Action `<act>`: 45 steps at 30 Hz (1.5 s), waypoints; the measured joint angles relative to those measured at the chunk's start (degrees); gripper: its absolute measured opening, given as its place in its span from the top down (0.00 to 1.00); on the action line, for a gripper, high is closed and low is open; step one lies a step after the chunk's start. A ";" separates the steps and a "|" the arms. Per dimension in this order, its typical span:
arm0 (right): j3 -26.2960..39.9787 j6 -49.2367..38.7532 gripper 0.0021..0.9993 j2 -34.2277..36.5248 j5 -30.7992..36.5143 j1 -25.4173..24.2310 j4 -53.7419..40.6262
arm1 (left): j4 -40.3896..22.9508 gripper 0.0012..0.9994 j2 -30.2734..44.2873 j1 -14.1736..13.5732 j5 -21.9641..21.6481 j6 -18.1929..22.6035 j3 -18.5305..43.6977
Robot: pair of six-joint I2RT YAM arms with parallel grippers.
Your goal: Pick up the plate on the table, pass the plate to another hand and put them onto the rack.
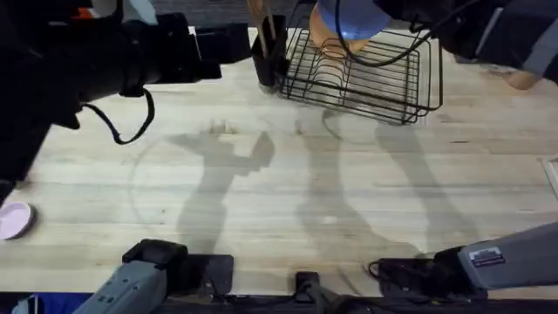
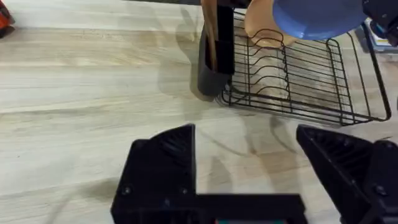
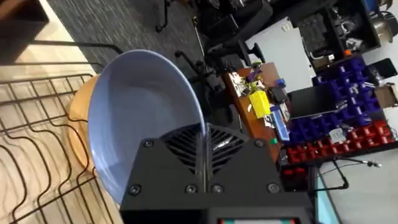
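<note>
Light-blue plate (image 1: 349, 22) is held up over the black wire rack (image 1: 366, 74) at approx 12–1 o'clock on the worktop (image 1: 288, 201), overhead view. R claw (image 3: 202, 146) is clenched on the plate rim; in the R wrist view the fingers are pinched together over the plate's edge. Plate is tilted on edge, above the rack's back end, apart from the wires as far as can be told.

An orange-tan dish (image 2: 264, 28) is seen standing in the rack slots, just behind/under the plate. A black utensil holder (image 1: 268, 57) w/ wooden utensils is set touching the rack's 9 o'clock side.

L claw (image 2: 249, 155) is released: jaws are spread wide w/ nothing between them, raised above bare worktop at approx 10 o'clock, well apart from the rack. L arm is seen large and dark at top left of overhead view.

A small pink dish (image 1: 13, 218) is lying at the worktop's 8 o'clock edge.
</note>
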 joint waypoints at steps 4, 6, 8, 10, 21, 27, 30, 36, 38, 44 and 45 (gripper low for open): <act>0.00 -0.86 0.97 0.99 -0.19 0.00 0.24 | 0.00 0.00 0.00 0.00 0.00 0.02 0.00; 0.00 -1.68 0.97 1.33 -0.39 0.00 0.24 | -0.02 0.00 0.00 0.00 0.00 0.02 0.00; 0.00 -2.40 0.97 1.44 -0.52 0.00 0.22 | 0.00 0.00 0.00 0.00 0.00 0.02 0.00; 0.00 -3.22 0.97 1.42 -0.68 0.00 0.33 | -0.02 0.00 0.00 0.00 0.00 0.02 0.00; 0.00 -6.42 0.97 1.43 -0.72 0.00 0.33 | -0.02 0.00 0.00 0.00 0.00 0.02 0.00; 0.00 -6.83 0.97 1.63 -0.74 0.00 0.61 | -0.02 0.00 0.00 0.00 0.00 0.02 0.00; 0.00 -7.15 0.97 2.55 -0.93 0.00 1.47 | -0.02 0.00 0.00 0.00 0.00 0.02 0.00; 0.00 -7.78 0.97 6.67 -1.11 0.00 4.47 | -0.21 0.00 0.02 0.00 0.00 0.02 0.00; 0.00 -7.87 0.97 6.68 -1.11 0.00 4.55 | -0.18 0.00 0.19 0.00 0.00 0.02 0.00; 0.09 -7.93 0.97 9.76 -1.11 0.00 1.16 | -0.17 0.01 1.57 0.00 0.00 0.02 0.00; 0.09 -7.93 0.97 9.87 -1.11 0.00 0.56 | -0.20 0.01 1.57 0.00 0.00 0.02 0.00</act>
